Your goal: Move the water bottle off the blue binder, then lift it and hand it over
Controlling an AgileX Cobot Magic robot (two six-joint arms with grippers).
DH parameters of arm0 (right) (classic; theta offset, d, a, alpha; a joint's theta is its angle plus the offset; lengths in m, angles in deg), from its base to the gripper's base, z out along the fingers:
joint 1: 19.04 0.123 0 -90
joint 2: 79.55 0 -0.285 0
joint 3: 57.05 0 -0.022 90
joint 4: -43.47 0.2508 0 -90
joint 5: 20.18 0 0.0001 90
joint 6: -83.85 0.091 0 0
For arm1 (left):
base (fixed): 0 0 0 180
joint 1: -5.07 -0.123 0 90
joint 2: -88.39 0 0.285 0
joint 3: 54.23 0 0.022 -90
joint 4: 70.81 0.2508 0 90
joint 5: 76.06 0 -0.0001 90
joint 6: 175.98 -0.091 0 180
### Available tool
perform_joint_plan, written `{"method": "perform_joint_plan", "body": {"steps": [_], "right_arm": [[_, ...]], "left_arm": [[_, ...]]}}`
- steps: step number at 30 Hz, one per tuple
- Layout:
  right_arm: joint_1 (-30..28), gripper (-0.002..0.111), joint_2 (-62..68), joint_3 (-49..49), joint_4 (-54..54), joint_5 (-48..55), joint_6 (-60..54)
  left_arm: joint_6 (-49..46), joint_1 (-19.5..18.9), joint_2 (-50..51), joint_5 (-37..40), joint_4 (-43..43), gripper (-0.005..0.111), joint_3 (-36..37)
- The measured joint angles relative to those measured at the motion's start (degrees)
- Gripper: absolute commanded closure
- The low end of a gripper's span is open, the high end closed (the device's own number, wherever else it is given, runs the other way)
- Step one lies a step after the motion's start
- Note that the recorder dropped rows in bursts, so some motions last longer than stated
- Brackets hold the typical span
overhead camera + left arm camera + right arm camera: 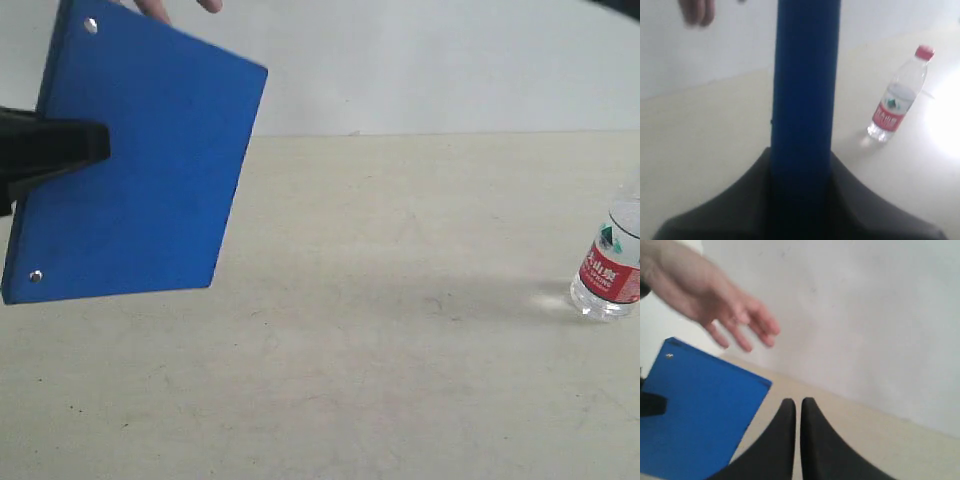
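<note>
The blue binder (140, 160) is held up in the air at the far left, tilted, with silver rivets along its spine. My left gripper (60, 150) is shut on its edge; in the left wrist view the binder (805, 100) stands edge-on between the black fingers (740, 205). The water bottle (612, 265), clear with a red-and-white label, stands upright on the table at the far right, and its red cap shows in the left wrist view (897, 102). My right gripper (798, 407) is raised and shut on nothing, away from the binder (695, 415).
A person's hand (715, 305) hovers just above the binder's top corner, and its fingertips (180, 8) show at the top edge. The beige table (400, 330) stretches between binder and bottle. A pale wall stands behind it.
</note>
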Motion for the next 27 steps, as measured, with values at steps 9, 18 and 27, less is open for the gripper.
{"method": "perform_joint_plan", "body": {"steps": [9, 18, 27], "right_arm": [[0.0, 0.109, -2.05, 0.0, 0.0, 4.15, 0.47], [0.0, 0.109, -1.46, 0.0, -0.08, 2.5, 1.54], [0.0, 0.109, -1.46, 0.0, -0.08, 2.47, 1.65]], "left_arm": [[-5.9, 1.24, -2.95, -1.43, -11.85, 0.102, 0.0], [-7.53, 1.51, -2.95, -3.89, -13.55, 0.102, -1.08], [-7.53, 1.64, -2.95, -10.44, -14.17, 0.08, -1.08]]}}
